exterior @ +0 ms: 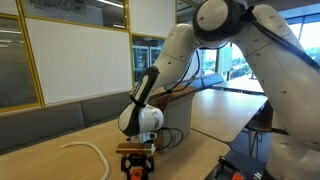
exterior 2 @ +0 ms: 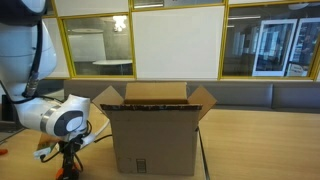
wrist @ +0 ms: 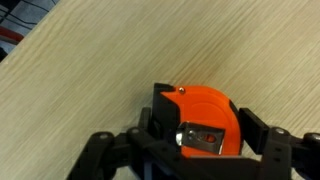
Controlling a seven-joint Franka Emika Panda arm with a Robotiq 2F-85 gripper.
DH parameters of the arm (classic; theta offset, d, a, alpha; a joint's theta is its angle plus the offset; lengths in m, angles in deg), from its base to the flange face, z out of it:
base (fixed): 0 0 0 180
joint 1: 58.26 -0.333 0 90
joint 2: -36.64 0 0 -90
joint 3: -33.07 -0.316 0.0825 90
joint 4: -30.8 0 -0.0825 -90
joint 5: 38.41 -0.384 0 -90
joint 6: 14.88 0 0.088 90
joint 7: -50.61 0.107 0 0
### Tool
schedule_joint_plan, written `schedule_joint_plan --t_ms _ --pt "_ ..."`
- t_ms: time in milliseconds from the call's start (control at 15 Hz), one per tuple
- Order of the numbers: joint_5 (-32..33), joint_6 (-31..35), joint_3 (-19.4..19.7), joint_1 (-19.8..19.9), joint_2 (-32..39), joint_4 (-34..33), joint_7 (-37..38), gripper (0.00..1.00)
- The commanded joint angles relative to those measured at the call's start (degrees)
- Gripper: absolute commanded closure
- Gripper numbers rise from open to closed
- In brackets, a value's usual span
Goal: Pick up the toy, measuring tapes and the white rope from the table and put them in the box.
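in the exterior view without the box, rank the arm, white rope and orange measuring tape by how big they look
1. arm, though its nearness to the camera inflates it
2. white rope
3. orange measuring tape

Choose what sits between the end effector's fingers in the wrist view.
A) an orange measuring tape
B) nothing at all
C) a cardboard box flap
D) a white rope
A: the wrist view shows the orange measuring tape lying on the wooden table, with the fingers of the end effector on either side of it.
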Motion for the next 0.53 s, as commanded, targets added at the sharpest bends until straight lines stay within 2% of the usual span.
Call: schedule_joint_plan --t_ms 0,467 --pt "0.1 -0.3 0.8 -0.8 1.0 -1.7 -1.1 0.39" --pt "-0.2 0.4 1.7 -0.2 -3.7 1.9 -1.0 0.39"
